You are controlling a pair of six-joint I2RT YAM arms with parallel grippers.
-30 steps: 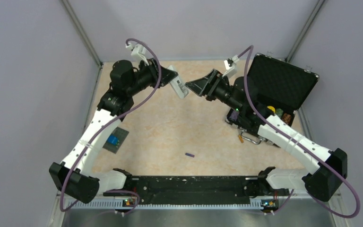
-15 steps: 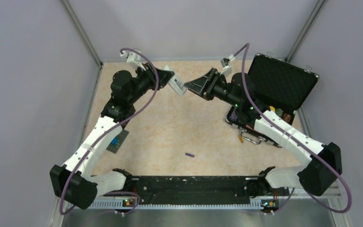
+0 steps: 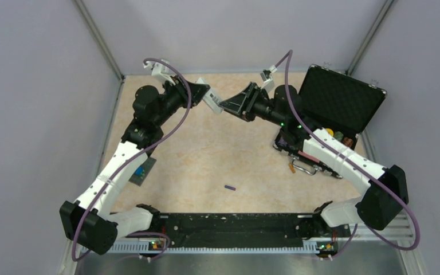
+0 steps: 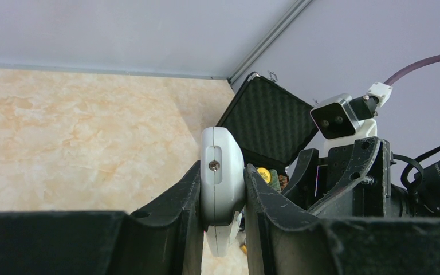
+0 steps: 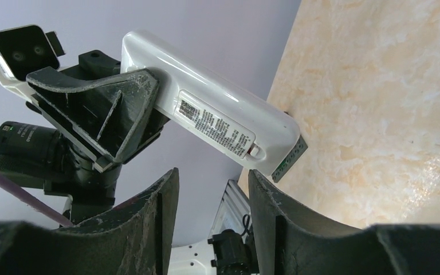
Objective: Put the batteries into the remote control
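My left gripper (image 3: 205, 94) is shut on the white remote control (image 3: 212, 102) and holds it in the air over the far middle of the table. In the left wrist view the remote (image 4: 222, 172) is clamped edge-on between both fingers. My right gripper (image 3: 227, 106) is open and empty, its tips just short of the remote's free end. In the right wrist view the remote's back (image 5: 206, 112) shows a printed label and a small latch tab. One dark purple battery (image 3: 229, 187) lies on the table near the front middle. An orange battery lies by the front of the case.
An open black case (image 3: 339, 98) with foam lining sits at the right, small items in its tray (image 3: 335, 136). A dark grey card with a blue patch (image 3: 140, 171) lies at the left. A black rail (image 3: 229, 223) runs along the near edge.
Both grippers have shifted a little to the left. The right gripper has closed in on the remote's free end. The batteries have not moved.
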